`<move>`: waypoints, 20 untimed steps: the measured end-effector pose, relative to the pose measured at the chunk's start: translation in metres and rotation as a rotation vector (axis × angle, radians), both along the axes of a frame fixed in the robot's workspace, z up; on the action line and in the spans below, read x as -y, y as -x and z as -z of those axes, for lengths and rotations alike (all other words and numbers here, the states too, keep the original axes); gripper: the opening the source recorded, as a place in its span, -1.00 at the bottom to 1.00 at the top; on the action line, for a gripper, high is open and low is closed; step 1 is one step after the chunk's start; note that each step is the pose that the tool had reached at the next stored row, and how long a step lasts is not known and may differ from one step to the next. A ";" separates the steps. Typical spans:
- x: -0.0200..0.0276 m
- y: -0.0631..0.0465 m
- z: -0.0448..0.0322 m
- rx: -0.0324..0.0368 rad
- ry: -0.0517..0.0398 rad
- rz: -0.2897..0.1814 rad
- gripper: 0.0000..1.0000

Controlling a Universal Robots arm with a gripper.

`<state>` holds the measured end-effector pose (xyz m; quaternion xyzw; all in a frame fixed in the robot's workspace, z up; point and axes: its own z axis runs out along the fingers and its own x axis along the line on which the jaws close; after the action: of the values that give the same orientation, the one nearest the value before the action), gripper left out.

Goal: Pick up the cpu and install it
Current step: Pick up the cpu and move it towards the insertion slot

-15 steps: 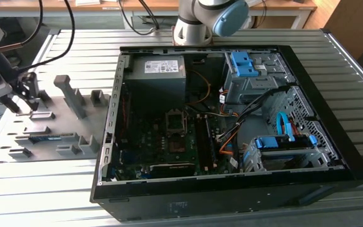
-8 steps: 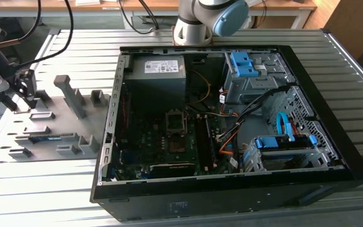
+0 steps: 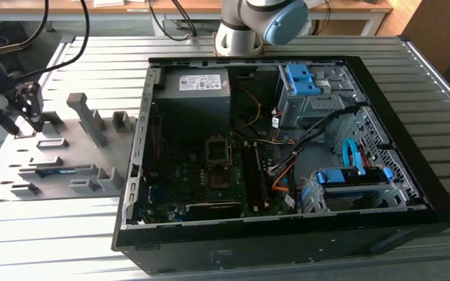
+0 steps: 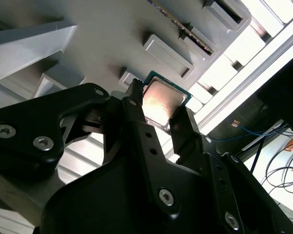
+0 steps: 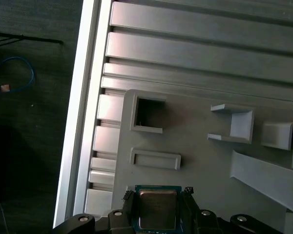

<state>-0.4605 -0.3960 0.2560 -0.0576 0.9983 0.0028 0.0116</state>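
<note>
Gripper [image 3: 21, 120] positioned at the exterior view's left, over the grey fixture tray [image 3: 68, 155] on the slatted table [image 3: 53, 234]; well apart from the open computer case [image 3: 287, 246]; in both wrist views, fingers [image 4: 136, 117] clamp opposite edges of the cpu [image 4: 162, 100] [image 5: 157, 208], silvery top visible, well above the tray surface.

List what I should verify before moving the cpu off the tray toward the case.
1. Grip: the gripper fingers sit against two opposite edges of the cpu: ok.
2. Cpu sits square between the fingers in both wrist views: ok.
3. Cpu lifted clear of the grey fixture tray: ok.
4. Computer case open on its top side: ok.
5. Motherboard socket ready to receive: cannot tell.
6. Cables lie beside the socket, not across it: ok.
</note>
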 end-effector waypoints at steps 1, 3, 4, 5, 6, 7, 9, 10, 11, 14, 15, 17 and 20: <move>0.0000 0.000 -0.0007 0.0000 0.0000 0.000 -0.06; 0.0000 0.000 -0.0022 0.0000 0.0000 0.000 -0.06; 0.0000 0.000 -0.0030 0.0000 0.0000 0.000 -0.06; 0.0000 0.000 -0.0038 0.0001 0.0000 0.000 -0.06; 0.0000 0.000 -0.0046 0.0000 0.0000 0.000 -0.06; 0.0000 0.000 -0.0055 0.0000 0.0000 0.000 -0.06; 0.0000 0.000 -0.0077 0.0000 0.0000 0.000 -0.06; 0.0000 0.000 -0.0088 0.0000 0.0000 0.000 -0.06; 0.0000 0.000 -0.0101 0.0001 0.0000 0.000 -0.06; 0.0000 0.000 -0.0140 0.0001 -0.0001 0.000 -0.06; 0.0000 0.000 -0.0153 0.0000 0.0000 0.000 -0.06; 0.0000 0.000 -0.0177 -0.0001 0.0000 0.000 -0.06; 0.0000 0.000 -0.0208 0.0001 0.0000 0.000 -0.06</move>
<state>-0.4606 -0.3959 0.2769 -0.0576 0.9983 0.0028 0.0117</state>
